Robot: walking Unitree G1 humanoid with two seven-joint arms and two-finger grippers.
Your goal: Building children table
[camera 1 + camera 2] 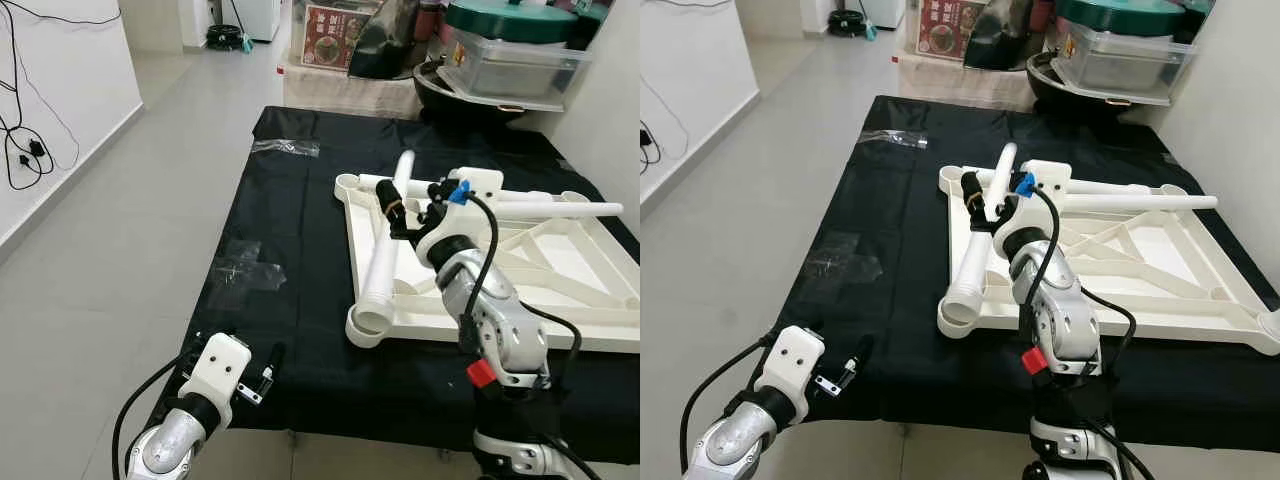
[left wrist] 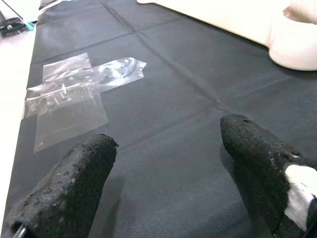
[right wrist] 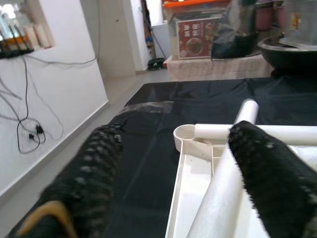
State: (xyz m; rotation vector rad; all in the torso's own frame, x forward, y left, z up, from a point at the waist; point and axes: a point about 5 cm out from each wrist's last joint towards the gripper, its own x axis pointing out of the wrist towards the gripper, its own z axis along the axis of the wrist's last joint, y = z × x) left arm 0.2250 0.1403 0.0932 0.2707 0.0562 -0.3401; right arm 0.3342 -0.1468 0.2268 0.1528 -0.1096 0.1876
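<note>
Step seemed leg fitting. Tabletop (image 1: 560, 300) lay upside down on black cloth (image 1: 300, 330). Right gripper (image 1: 400, 212), fingers apart, hovered above leg (image 1: 385, 250); next needs lowering, then closing. Left gripper (image 1: 268, 368) hung spread near cloth edge.

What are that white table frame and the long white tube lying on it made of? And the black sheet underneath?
The table frame looks like moulded plastic: cream-white, matte, with ribbed struts cast in one piece. The tube seems the same plastic, hollow, smooth, with a flared open end. The black sheet appears to be thin woven or non-woven fabric, showing fold creases and fine texture.
</note>
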